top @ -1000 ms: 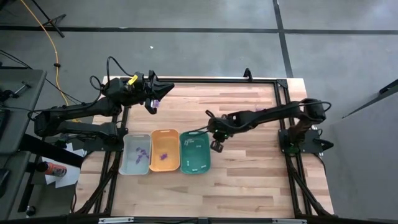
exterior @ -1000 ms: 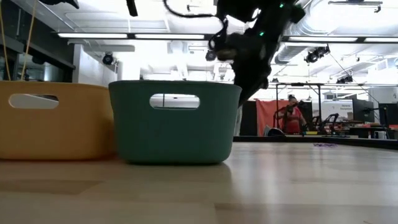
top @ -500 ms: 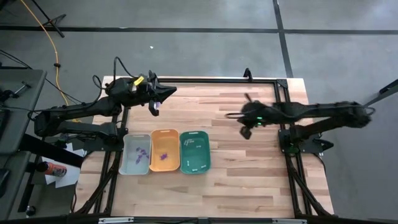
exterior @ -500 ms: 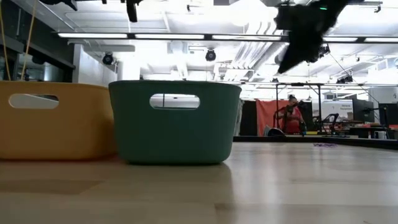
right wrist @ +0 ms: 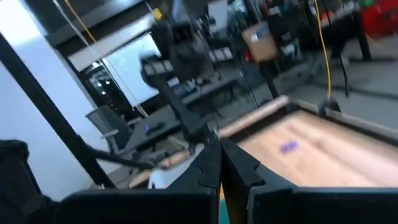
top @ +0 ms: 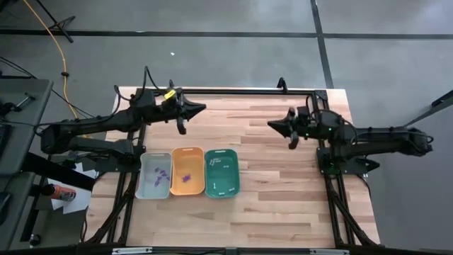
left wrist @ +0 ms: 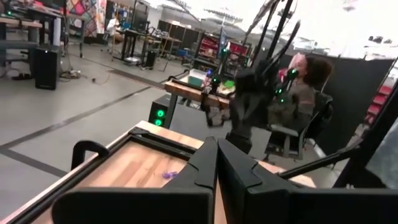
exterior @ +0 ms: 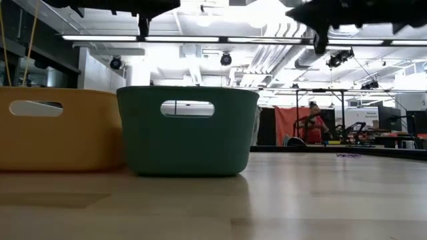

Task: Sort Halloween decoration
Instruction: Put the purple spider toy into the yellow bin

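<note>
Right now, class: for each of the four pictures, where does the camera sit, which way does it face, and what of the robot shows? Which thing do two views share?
High view: above, facing down; both arms, left gripper, right gripper, teal tray.
Low view: table height, facing across; teal tray, arms overhead.
Left wrist view: on the left arm, facing the right arm; own fingers.
Right wrist view: on the right arm, facing the left arm; own fingers.
Shared: the teal tray, high and low.

Halloween decoration pieces, sorted by tray.
Purple pieces point(top: 161, 174) lie in grey tray point(top: 144, 190); more in the orange tray beside it; none in the teal.
</note>
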You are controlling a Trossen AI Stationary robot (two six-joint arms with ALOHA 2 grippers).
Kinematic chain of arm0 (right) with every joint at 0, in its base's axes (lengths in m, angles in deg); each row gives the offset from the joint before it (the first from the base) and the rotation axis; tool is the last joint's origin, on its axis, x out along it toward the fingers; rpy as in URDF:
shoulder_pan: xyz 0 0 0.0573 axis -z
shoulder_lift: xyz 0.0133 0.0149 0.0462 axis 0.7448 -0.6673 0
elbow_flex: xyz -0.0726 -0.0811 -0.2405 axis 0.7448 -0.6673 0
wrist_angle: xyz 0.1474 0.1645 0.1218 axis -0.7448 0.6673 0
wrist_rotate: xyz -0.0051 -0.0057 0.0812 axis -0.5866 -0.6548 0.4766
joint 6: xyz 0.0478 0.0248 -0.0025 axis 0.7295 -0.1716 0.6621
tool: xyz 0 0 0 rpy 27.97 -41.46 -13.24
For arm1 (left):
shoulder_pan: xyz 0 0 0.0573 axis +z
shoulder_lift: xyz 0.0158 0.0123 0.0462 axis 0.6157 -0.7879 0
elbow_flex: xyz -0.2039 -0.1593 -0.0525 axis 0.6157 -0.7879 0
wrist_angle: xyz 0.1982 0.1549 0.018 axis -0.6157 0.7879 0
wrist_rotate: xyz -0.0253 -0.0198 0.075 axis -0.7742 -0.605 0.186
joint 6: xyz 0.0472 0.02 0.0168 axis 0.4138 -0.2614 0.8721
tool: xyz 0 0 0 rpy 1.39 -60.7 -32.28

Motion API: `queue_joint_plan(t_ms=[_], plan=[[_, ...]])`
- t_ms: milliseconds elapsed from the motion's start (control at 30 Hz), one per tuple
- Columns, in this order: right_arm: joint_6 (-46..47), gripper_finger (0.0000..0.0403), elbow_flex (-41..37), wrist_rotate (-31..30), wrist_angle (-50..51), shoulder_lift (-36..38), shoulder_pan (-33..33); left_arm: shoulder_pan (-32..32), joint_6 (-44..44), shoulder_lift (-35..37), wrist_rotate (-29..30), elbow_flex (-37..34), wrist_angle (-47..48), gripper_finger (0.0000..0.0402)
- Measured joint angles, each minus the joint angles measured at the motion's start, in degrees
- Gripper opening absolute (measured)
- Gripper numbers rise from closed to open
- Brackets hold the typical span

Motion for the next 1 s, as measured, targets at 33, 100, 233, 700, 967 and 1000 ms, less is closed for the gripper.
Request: queue_joint_plan(t_ms=[33,100,233,700,967,1000], plan=[[-0.74,0.0000,1.56,0.04,-0.31,-0.86,0.13,0.00,0.43,-0.34,-0.05,0.00,0.02,0.0000],[-3.51,0.0000,4.77,0.18,-0.43,-2.75,0.54,0.00,0.77,-0.87,-0.93,0.00,-0.01,0.0000],[-8.73,0.0000,10.79,0.27,0.44,-7.37,0.83,-0.02,0.38,-1.24,-5.00,0.00,-0.35,0.0000],[-15.95,0.0000,24.32,4.61,2.21,-24.22,0.81,-1.33,2.27,-1.22,-7.27,-0.01,0.23,0.0000],[-19.10,0.0000,29.14,4.67,9.59,-26.02,0.83,-1.28,2.41,-1.22,-6.84,0.00,0.63,0.0000],[-19.48,0.0000,29.37,4.71,10.22,-26.04,0.83,-1.16,2.41,-1.22,-6.79,0.00,0.63,0.0000]])
